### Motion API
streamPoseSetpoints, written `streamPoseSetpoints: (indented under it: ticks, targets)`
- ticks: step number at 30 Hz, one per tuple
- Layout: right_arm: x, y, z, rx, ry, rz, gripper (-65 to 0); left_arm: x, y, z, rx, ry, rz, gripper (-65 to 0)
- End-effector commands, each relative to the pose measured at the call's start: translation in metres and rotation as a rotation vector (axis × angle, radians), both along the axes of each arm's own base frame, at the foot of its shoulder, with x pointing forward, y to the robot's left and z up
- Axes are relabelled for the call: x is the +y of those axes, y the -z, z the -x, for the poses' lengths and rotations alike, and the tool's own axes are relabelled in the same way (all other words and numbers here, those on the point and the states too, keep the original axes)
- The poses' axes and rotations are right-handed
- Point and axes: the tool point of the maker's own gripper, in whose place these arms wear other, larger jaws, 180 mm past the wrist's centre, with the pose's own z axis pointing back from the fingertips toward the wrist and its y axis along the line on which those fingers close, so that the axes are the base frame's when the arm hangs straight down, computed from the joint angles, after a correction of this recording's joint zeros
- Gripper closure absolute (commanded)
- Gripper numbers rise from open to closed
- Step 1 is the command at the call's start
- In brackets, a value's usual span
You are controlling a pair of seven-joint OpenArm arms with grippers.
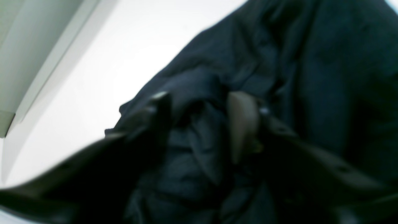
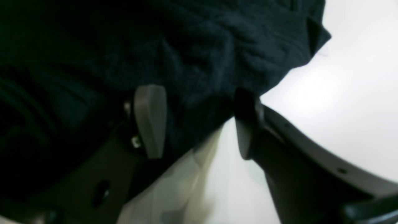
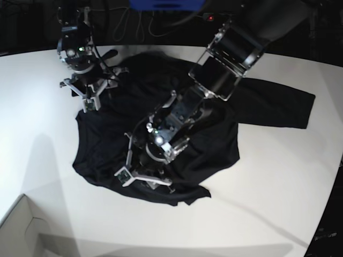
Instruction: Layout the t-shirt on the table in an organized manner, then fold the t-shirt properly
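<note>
- On the smooth white tabletop [image 3: 278, 176], the plain black long-sleeved t-shirt [image 3: 107, 144] lies rumpled, one sleeve stretched toward the far side.
- The left gripper [image 3: 140, 179] is above the shirt's near hem, jaws apart over bunched fabric.
- The right gripper [image 3: 92, 95] stands spread over the shirt's edge.

Desk [image 3: 300, 176]: large, smooth, white; curved far edge against a dark background.
On desk: black t-shirt [image 3: 112, 144], rumpled, lying across the middle, one long sleeve stretched flat toward the base view's right.
Shirt hem: near edge bunched and folded, bare white surface all around it.
Near-left corner: pale box corner [image 3: 24, 227] at the desk's edge, well apart from the shirt.
Surface: soft shadows cast across it.
</note>
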Motion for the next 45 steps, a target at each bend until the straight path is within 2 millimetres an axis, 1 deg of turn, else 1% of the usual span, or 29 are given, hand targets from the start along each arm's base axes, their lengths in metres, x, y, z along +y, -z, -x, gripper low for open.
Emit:
streamPoseSetpoints:
  ticks: [1, 3, 4, 5, 6, 7, 9, 11, 12, 15, 17, 21, 24, 26, 29, 30, 31, 32, 33, 34, 36, 37, 39, 40, 42, 43, 45]
  targets:
    - [0.000, -0.010, -0.007, -0.042, -0.003, -0.001, -34.7, -0.008, -0.044, -0.011, -0.099, -0.001, 0.081, -33.4]
    - [0.001, -0.010, -0.008, -0.044, -0.003, -0.003, -34.7, 0.013, -0.063, -0.013, -0.134, -0.062, 0.144, -33.4]
    - [0.000, -0.010, -0.008, -0.044, -0.004, -0.002, -34.7, 0.028, -0.071, -0.017, -0.144, -0.110, 0.178, -33.4]
    - [0.000, -0.010, -0.008, -0.044, -0.004, -0.002, -34.7, 0.046, -0.071, -0.021, -0.138, -0.171, 0.209, -33.4]
    - [0.001, -0.011, -0.008, -0.045, -0.003, -0.003, -34.7, 0.068, -0.068, -0.025, -0.126, -0.240, 0.233, -33.4]
    - [0.001, -0.011, -0.009, -0.045, -0.005, -0.004, -34.7, 0.096, -0.063, -0.030, -0.109, -0.324, 0.260, -33.4]
    - [0.001, -0.011, -0.009, -0.045, -0.005, -0.004, -34.7, 0.137, -0.049, -0.038, -0.064, -0.460, 0.313, -33.4]
    - [0.002, -0.010, -0.009, -0.045, -0.006, -0.004, -34.7, 0.176, -0.023, -0.038, 0.012, -0.586, 0.370, -33.5]
    - [0.002, -0.010, -0.010, -0.045, -0.007, -0.005, -34.7, 0.192, -0.011, -0.036, 0.050, -0.644, 0.409, -33.6]
    - [0.002, -0.010, -0.010, -0.046, -0.007, -0.005, -34.7, 0.220, 0.011, -0.031, 0.121, -0.743, 0.507, -33.6]
    - [0.002, -0.011, -0.011, -0.048, -0.007, -0.005, -34.7, 0.227, 0.023, -0.028, 0.154, -0.759, 0.522, -33.6]
    - [0.002, -0.010, -0.010, -0.046, -0.008, -0.004, -34.7, 0.234, 0.044, -0.021, 0.215, -0.774, 0.540, -33.6]
    - [0.001, -0.010, -0.009, -0.045, -0.006, -0.003, -34.7, 0.241, 0.056, -0.017, 0.245, -0.788, 0.539, -33.6]
    - [0.001, -0.010, -0.009, -0.045, -0.006, -0.003, -34.7, 0.243, 0.061, -0.015, 0.258, -0.791, 0.535, -33.6]
    - [0.000, -0.010, -0.009, -0.045, -0.004, -0.002, -34.7, 0.240, 0.070, -0.012, 0.288, -0.786, 0.522, -33.2]
    - [0.000, -0.010, -0.009, -0.045, -0.004, -0.002, -34.7, 0.239, 0.074, -0.010, 0.299, -0.787, 0.517, -31.6]
    - [0.000, -0.010, -0.009, -0.045, -0.004, -0.002, -34.7, 0.238, 0.078, -0.009, 0.310, -0.789, 0.515, -27.0]
    - [0.000, -0.010, -0.009, -0.045, -0.004, -0.002, -34.7, 0.238, 0.079, -0.008, 0.314, -0.790, 0.517, -20.6]
    - [0.000, -0.011, -0.010, -0.047, -0.004, -0.002, -34.7, 0.239, 0.078, -0.008, 0.311, -0.793, 0.521, -11.0]
    - [0.000, -0.011, -0.010, -0.047, -0.004, -0.002, -34.7, 0.241, 0.076, -0.009, 0.304, -0.799, 0.525, -0.3]
    - [0.000, -0.011, -0.010, -0.047, -0.004, -0.002, -34.7, 0.248, 0.066, -0.011, 0.269, -0.807, 0.534, -0.3]
    - [0.000, -0.011, -0.010, -0.047, -0.004, -0.002, -34.7, 0.263, 0.061, -0.007, 0.242, -0.832, 0.538, -2.8]
    - [0.000, -0.011, -0.010, -0.047, -0.004, -0.002, -34.7, 0.286, 0.035, -0.004, 0.150, -0.868, 0.563, 0.0]
    - [0.000, -0.011, -0.010, -0.047, -0.004, -0.002, -34.7, 0.296, 0.025, 0.000, 0.114, -0.884, 0.570, 0.0]
    - [0.002, -0.010, -0.010, -0.047, -0.008, -0.004, -34.7, 0.317, 0.005, 0.009, 0.060, -0.919, 0.572, -0.2]
    - [0.002, -0.010, -0.010, -0.047, -0.008, -0.004, -34.7, 0.329, -0.007, 0.014, 0.031, -0.940, 0.572, -0.1]
    - [0.002, -0.010, -0.010, -0.046, -0.009, -0.004, -34.7, 0.356, -0.025, 0.028, -0.027, -0.997, 0.574, -0.1]
